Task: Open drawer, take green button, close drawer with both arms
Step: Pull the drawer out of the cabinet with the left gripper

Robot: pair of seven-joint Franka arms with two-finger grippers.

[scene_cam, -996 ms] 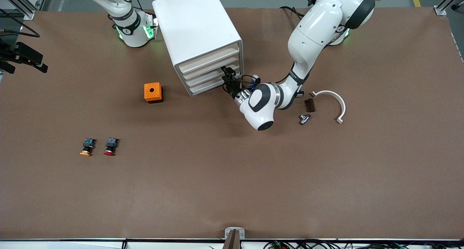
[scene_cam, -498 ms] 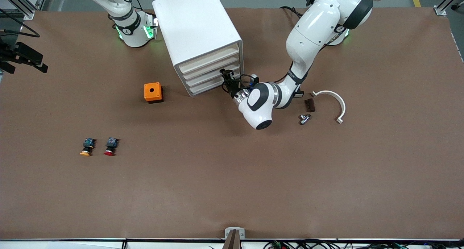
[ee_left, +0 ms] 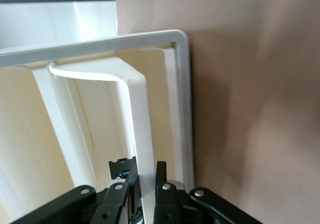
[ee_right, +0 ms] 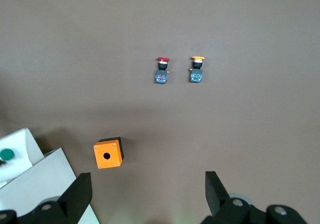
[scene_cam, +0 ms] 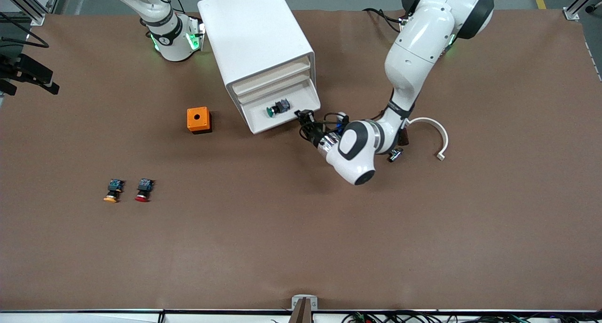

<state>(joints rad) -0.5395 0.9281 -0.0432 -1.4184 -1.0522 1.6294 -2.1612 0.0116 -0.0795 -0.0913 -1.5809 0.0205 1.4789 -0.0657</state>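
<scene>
Left gripper [scene_cam: 304,117] clamped on the pulled-out drawer [scene_cam: 301,98] front, green button [scene_cam: 276,107] lying inside. Right gripper [ee_right: 147,194] spread wide, waiting high above the orange box [ee_right: 108,153]. No readable labels anywhere.

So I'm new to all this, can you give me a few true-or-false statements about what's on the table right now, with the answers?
1. The lowest drawer of the white cabinet is pulled open. True.
2. A green button lies in the open drawer. True.
3. The left claw is holding the green button. False: it is shut on the drawer's front wall.
4. The orange box sits inside the drawer. False: it stands on the table beside the cabinet.
5. The right claw is open. True.
6. The red button and yellow button are stacked. False: they lie side by side.
</scene>
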